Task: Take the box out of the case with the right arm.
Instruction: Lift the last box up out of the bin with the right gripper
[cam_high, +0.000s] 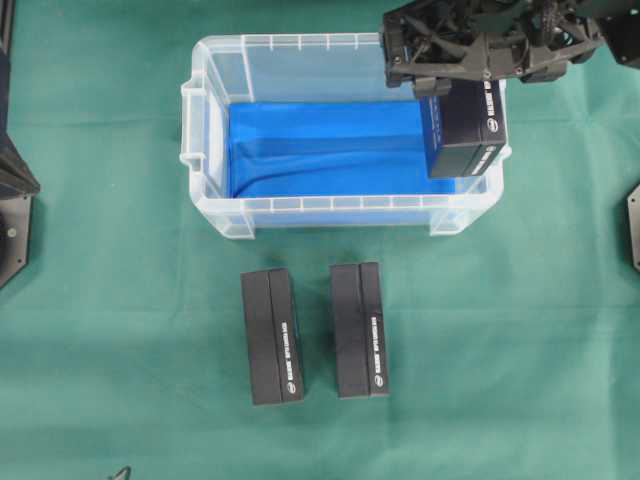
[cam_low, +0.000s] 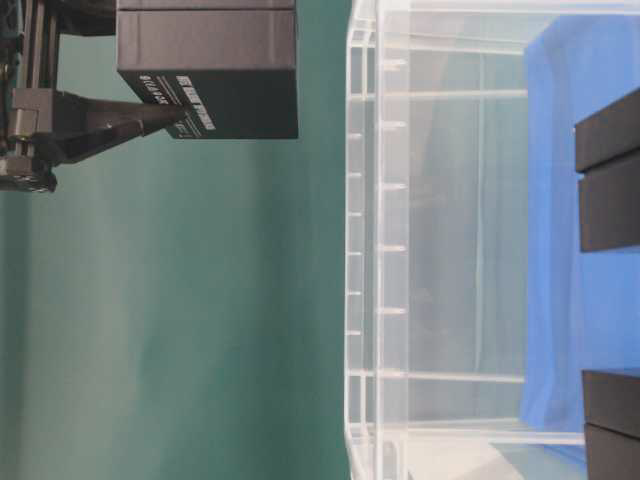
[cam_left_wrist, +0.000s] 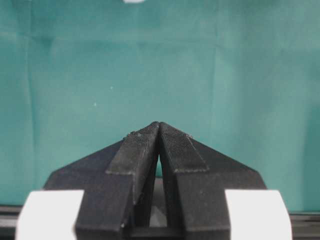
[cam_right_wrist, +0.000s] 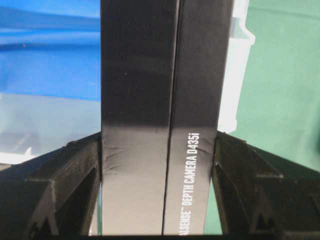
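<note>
Right claw (cam_right_wrist: 159, 165) clamps black box (cam_right_wrist: 165, 100) between both fingers, lifted above case (cam_high: 210, 130) right end.

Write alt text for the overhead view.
An all-black robot pincer holds a black rectangular cardboard box above the right end of a clear plastic bin lined with blue sheet. Two matching black boxes lie side by side on the green cloth in front.
</note>
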